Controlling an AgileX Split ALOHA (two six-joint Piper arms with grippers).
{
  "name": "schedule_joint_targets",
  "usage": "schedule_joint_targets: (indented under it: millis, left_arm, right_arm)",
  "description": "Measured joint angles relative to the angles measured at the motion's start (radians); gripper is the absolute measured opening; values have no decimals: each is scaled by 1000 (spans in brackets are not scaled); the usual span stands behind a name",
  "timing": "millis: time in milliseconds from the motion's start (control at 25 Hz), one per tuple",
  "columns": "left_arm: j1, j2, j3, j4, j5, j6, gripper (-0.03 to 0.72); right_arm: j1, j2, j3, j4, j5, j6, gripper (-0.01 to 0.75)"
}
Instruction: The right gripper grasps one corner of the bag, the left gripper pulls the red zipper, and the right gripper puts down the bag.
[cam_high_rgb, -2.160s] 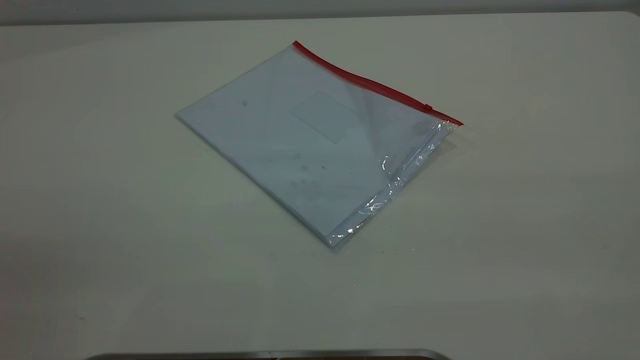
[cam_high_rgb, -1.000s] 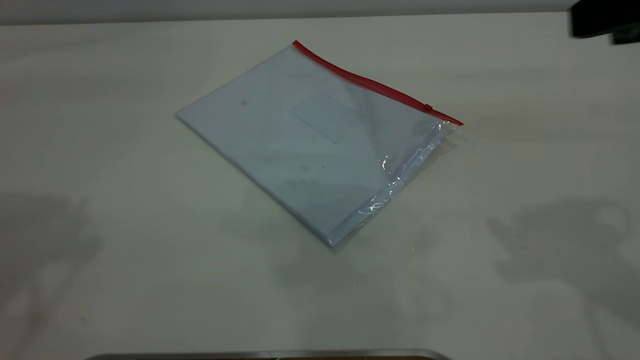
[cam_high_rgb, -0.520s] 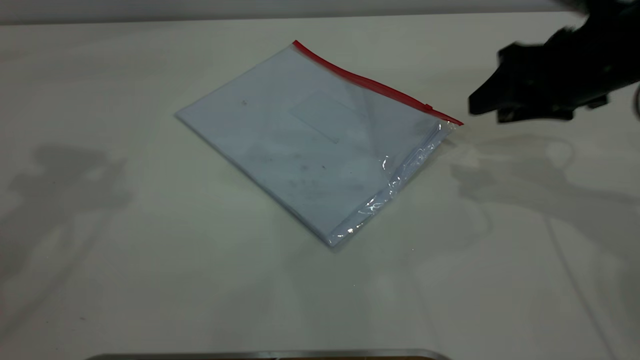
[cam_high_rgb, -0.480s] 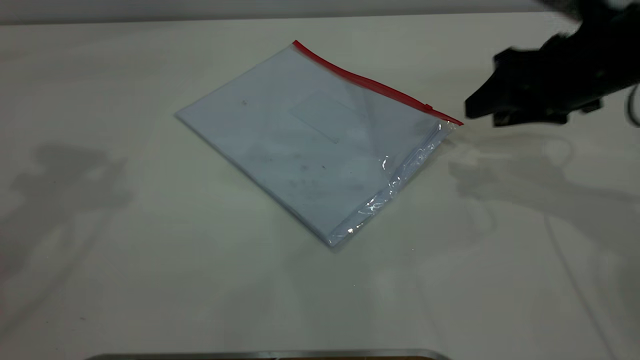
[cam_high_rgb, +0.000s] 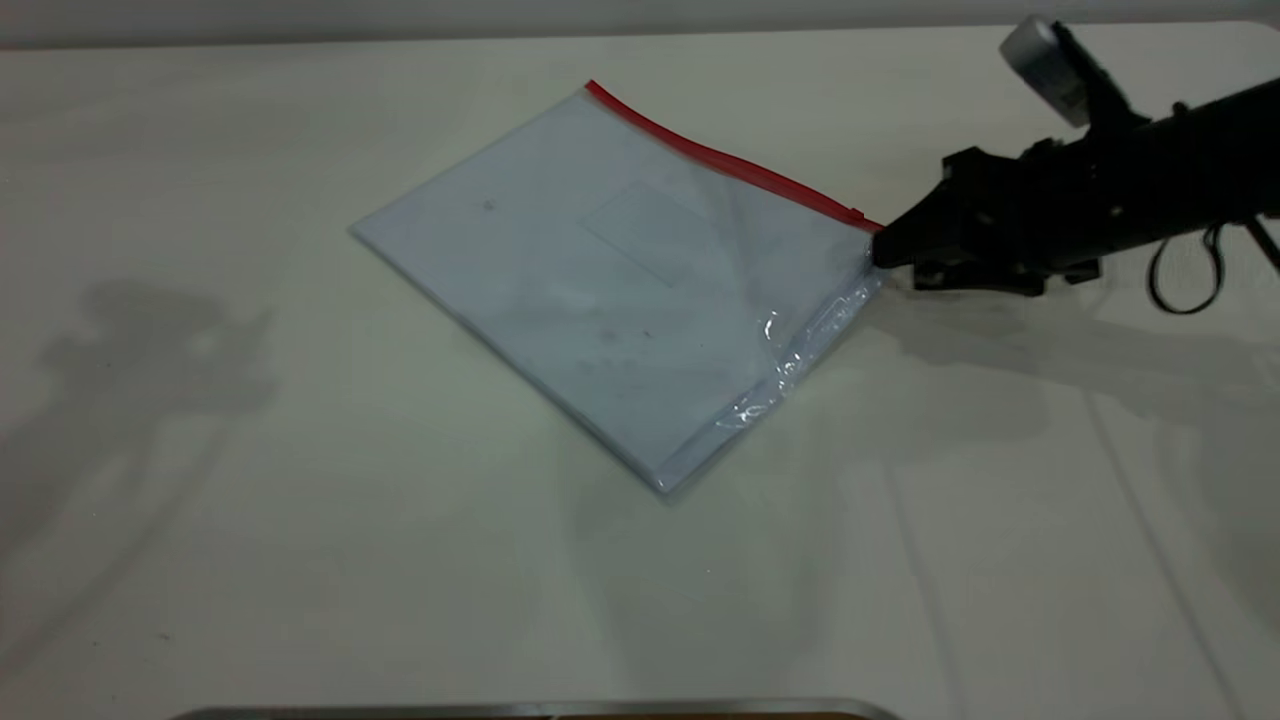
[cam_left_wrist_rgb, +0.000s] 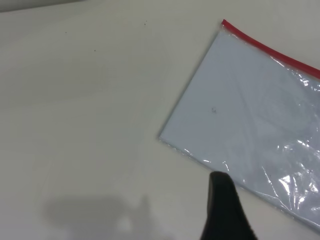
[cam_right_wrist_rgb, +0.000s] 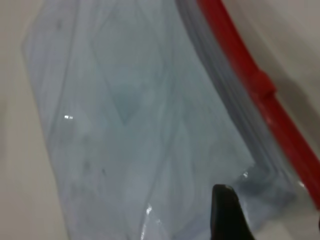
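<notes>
Reaching in from three o'clock, the right gripper (cam_high_rgb: 885, 250) meets the bag (cam_high_rgb: 620, 270) at its zipper-end corner (cam_high_rgb: 868, 240); its fingers are parted. The slick film might slip out, or the flat bag skid away.

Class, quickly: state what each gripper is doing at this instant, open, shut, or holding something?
Right gripper: at the bag's corner by the red zipper; open.
Left gripper: off the bag; open.
</notes>
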Motion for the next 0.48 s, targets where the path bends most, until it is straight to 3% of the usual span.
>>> schedule_joint_targets:
  millis: [480]
  left_arm:
    - [0,0,0,-5,-6,0,519]
  right_arm:
    - [61,84,-119,1,18,46,468]
